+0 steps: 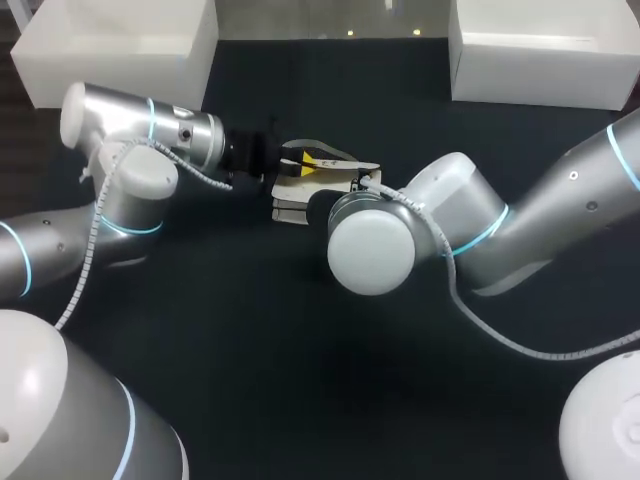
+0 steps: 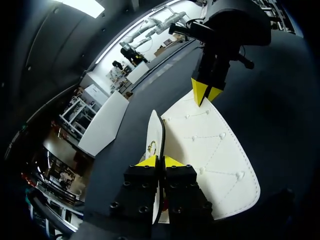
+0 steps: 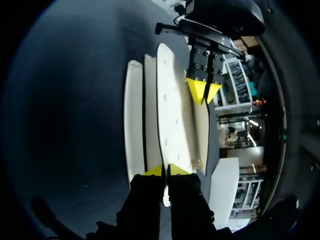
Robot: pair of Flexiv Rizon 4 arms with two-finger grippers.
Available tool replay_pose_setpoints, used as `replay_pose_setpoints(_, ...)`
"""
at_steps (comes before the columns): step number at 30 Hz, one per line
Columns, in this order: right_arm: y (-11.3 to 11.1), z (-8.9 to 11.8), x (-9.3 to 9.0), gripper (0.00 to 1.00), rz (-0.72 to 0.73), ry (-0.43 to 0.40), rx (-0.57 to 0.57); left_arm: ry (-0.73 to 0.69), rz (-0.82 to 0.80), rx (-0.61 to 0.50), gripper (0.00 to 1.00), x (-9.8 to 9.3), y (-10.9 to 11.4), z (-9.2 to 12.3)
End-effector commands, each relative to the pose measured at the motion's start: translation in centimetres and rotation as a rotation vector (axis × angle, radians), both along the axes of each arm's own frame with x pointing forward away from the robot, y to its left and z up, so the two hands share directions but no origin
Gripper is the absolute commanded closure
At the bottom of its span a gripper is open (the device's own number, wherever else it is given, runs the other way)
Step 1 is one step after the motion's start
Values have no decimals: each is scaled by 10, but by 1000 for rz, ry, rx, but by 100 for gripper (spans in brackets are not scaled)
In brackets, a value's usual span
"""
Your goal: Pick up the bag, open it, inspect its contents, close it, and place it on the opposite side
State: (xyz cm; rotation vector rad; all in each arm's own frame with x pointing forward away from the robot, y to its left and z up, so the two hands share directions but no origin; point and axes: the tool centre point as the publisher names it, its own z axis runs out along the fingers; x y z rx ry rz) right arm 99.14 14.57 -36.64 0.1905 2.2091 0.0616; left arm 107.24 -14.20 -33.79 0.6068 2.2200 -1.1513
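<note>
Matte black cloth covers the table (image 1: 300, 350), smooth and flat. Two silver, rounded metal arms come in over it, the left arm (image 1: 130, 130) and the right arm (image 1: 520, 220), meeting near the table's middle. Between them is the cream quilted bag (image 2: 210, 150), a flat, leather-like piece with rounded corners, dotted stitch lines and small raised studs where the lines cross; it shows as several thin panels side by side. The left hand (image 2: 160, 161) has its yellow tips pinched almost together on the thin edge of one panel. The right hand (image 3: 164, 170), at the bag's opposite end, is likewise clamped narrowly on a panel edge.
</note>
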Motion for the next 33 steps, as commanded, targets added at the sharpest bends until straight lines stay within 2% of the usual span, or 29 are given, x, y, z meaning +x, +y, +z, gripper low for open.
replay_pose_setpoints(1,0,-2,1,100,0,-3,2,-7,3,-9,100,-1,0,-3)
replay_pose_setpoints(6,0,-2,1,100,0,-3,2,-7,3,-9,100,-1,0,-3)
replay_pose_setpoints(15,0,-2,1,100,0,-3,2,-1,-80,37,100,-16,2,-22)
replay_pose_setpoints(24,0,-2,1,100,0,-3,2,17,-51,19,100,-14,1,-21)
replay_pose_setpoints(28,0,-2,1,100,0,-3,2,4,-42,13,71,-12,-1,-15)
replay_pose_setpoints(31,0,-2,1,100,0,-3,2,-6,-36,17,71,-9,-1,-11)
replay_pose_setpoints(33,0,-2,1,100,0,-3,2,-10,-29,20,80,-7,-2,-9)
